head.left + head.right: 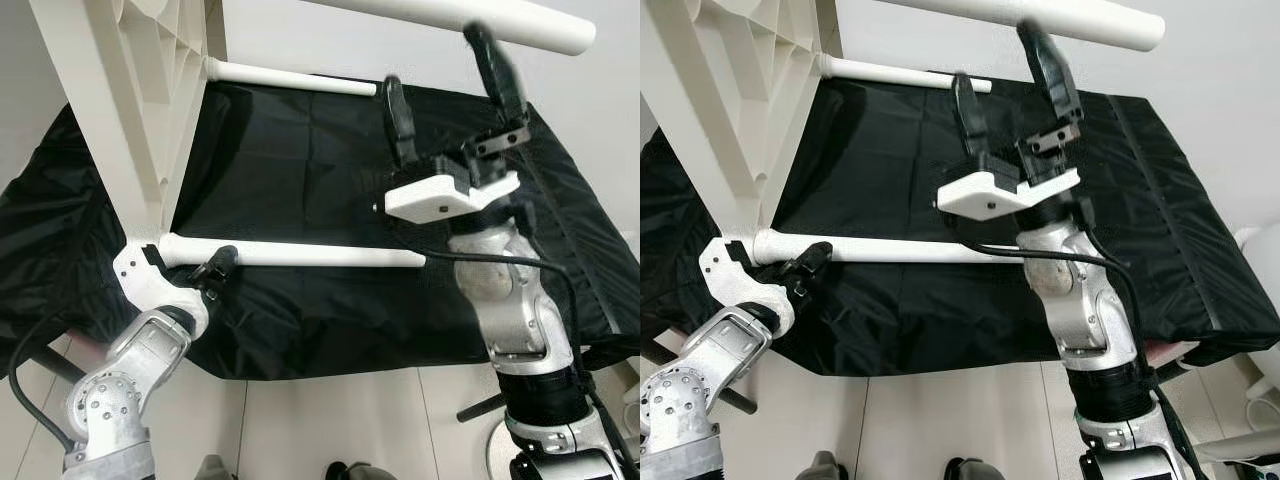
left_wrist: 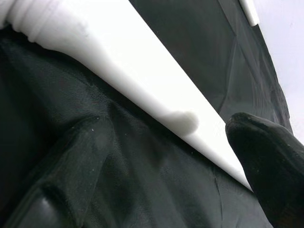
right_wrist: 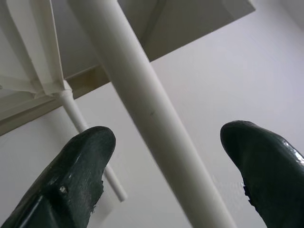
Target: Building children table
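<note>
We see a plain pale wall [image 1: 300, 40] behind a low surface draped in a black cloth [image 1: 300, 180] (creased, slightly glossy). Below its near edge lies a floor of large light tiles [image 1: 330, 420] with thin grout lines.

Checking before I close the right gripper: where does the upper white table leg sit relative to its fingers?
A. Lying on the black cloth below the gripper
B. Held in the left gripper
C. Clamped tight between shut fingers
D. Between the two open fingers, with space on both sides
D: in the right wrist view the upper table leg runs between the two spread fingers of the right gripper, with gaps on both sides.
</note>
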